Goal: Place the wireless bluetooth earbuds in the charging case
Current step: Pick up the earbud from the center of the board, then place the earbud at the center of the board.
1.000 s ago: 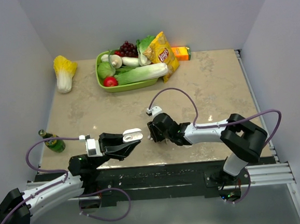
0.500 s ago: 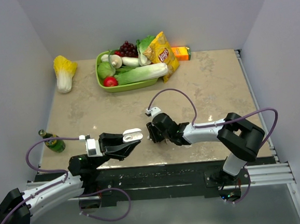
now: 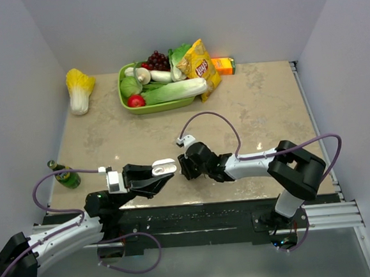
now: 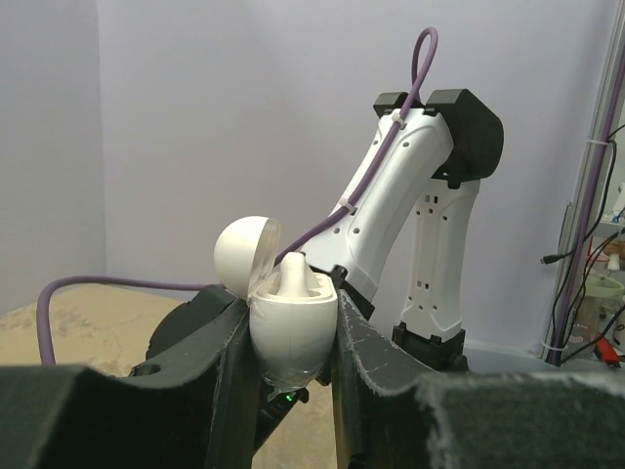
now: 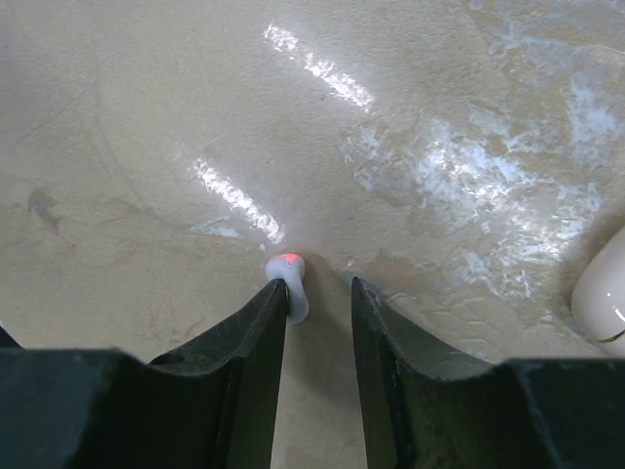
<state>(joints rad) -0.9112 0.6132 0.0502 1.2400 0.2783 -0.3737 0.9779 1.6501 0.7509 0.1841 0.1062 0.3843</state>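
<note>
My left gripper (image 4: 291,313) is shut on the white charging case (image 4: 293,332) and holds it above the table's front edge. The lid (image 4: 244,252) stands open, and one earbud (image 4: 296,272) sticks up out of the case. In the top view the case (image 3: 163,168) sits just left of my right gripper (image 3: 182,169). The right gripper (image 5: 317,285) is low over the table and open. A second small white earbud (image 5: 290,278) with a red glow lies on the table, against the tip of the left finger (image 5: 264,322). It is apart from the right finger.
A green bottle (image 3: 65,176) stands at the near left. A green basket (image 3: 126,103) of vegetables, a chips bag (image 3: 200,67), an orange box (image 3: 224,65) and a cabbage (image 3: 78,89) are at the back. Walls close in on both sides.
My right gripper has crept a little to the left along the table, closer to the held case. The left arm and the case have not moved.
</note>
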